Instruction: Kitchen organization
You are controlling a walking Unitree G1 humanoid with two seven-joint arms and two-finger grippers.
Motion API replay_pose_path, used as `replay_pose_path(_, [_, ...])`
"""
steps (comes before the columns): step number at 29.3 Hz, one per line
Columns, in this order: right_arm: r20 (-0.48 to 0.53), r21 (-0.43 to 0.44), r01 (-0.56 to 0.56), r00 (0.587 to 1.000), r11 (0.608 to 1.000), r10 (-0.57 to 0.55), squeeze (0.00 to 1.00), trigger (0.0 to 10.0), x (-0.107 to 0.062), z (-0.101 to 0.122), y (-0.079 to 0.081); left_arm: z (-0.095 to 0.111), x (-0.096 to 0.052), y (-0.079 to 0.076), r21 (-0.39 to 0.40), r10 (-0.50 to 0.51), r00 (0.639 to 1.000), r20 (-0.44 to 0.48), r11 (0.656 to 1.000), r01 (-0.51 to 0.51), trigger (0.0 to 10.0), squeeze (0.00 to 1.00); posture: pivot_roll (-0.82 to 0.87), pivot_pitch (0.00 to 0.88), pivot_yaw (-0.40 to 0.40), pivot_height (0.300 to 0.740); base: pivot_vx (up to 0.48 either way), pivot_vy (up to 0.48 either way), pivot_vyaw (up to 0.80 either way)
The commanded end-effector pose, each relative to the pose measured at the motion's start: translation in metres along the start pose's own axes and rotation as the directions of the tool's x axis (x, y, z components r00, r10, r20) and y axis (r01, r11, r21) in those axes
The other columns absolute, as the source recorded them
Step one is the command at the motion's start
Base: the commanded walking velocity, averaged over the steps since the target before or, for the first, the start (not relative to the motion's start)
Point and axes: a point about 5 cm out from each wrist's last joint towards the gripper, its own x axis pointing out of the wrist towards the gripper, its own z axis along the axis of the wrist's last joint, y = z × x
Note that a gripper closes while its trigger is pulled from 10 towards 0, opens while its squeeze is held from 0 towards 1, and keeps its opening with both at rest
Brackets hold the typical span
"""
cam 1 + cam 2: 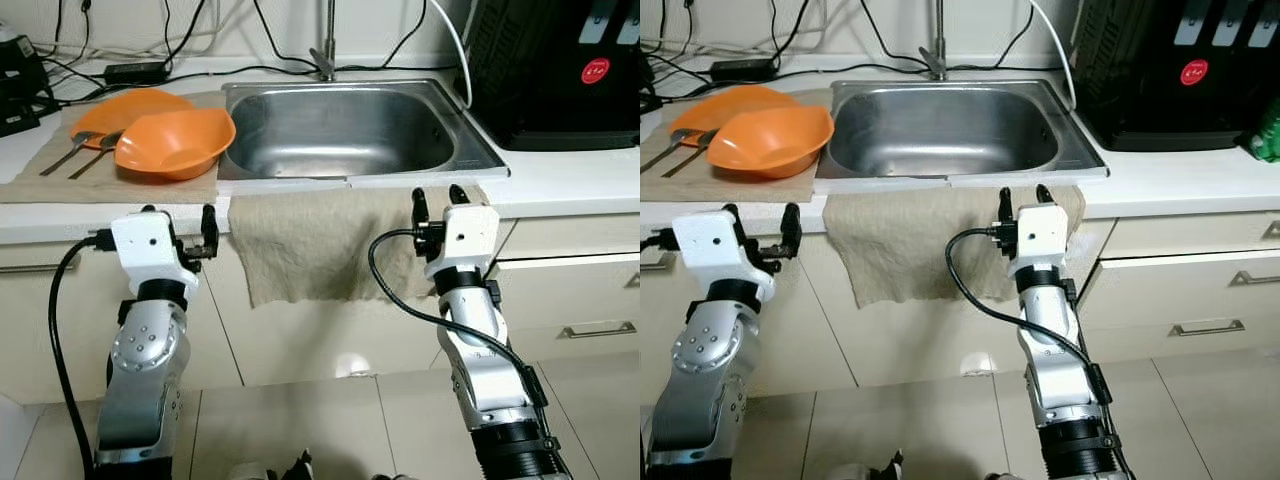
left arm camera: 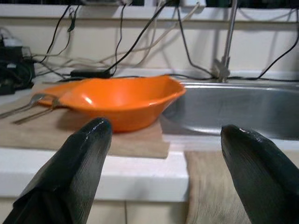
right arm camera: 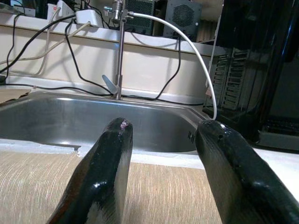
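In front of the sink (image 1: 335,125), 2 grippers, left (image 1: 178,225) and right (image 1: 437,200), are moving, open and empty; reaching up, the left could knock the orange bowl (image 1: 172,143) off the mat (image 1: 150,182).

Head eyes downward, wrists level — sharing sink (image 1: 340,130)

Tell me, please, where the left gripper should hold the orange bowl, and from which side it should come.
Probably the near rim of the orange bowl, approached from the front. The bowl sits upright on the mat with its thin rim facing the left gripper, whose open jaws could close over that edge, one inside and one outside.
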Motion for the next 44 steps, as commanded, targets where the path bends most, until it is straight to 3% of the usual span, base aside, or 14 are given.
replay_pose_path(1, [0.004,-0.002,0.001,1.000,1.000,-0.001,0.00,10.0,-0.002,-0.002,0.000,0.009,0.002,-0.005,0.001,-0.019,0.999,0.039,1.000,0.019,10.0,0.00,0.11,0.000,0.038,0.740,0.000,0.000,0.00])
replay_pose_path(5, [0.023,-0.013,-0.006,1.000,1.000,0.006,0.00,10.0,-0.001,-0.001,0.001,0.024,0.004,-0.015,-0.031,-0.049,0.993,0.108,0.998,0.053,10.0,0.00,0.11,0.000,0.032,0.740,0.081,0.060,0.00])
replay_pose_path(10, [0.028,-0.017,-0.009,1.000,1.000,0.009,0.00,10.0,0.001,-0.001,0.000,0.023,0.003,-0.019,-0.045,-0.046,0.994,0.099,0.998,0.050,10.0,0.00,0.11,0.000,0.027,0.740,0.331,0.256,0.00])
replay_pose_path(21, [0.017,-0.024,-0.054,0.998,0.998,0.054,0.00,10.0,0.005,-0.003,0.006,0.016,0.004,-0.020,-0.047,-0.033,0.998,0.060,0.998,0.036,10.0,0.00,0.12,0.000,0.017,0.740,0.456,0.050,0.00])
replay_pose_path(32, [0.014,-0.035,-0.063,0.998,0.997,0.064,0.00,10.0,0.004,-0.007,0.006,0.020,0.005,-0.024,-0.034,-0.049,0.995,0.085,0.998,0.052,10.0,0.00,0.11,0.000,0.016,0.740,0.480,0.000,0.00])
replay_pose_path(44, [0.021,-0.025,-0.092,0.996,0.995,0.092,0.00,10.0,0.006,-0.006,0.010,0.034,0.007,-0.018,-0.014,0.025,0.988,0.153,1.000,-0.023,10.0,0.00,0.13,0.000,0.005,0.740,0.324,0.072,0.00])
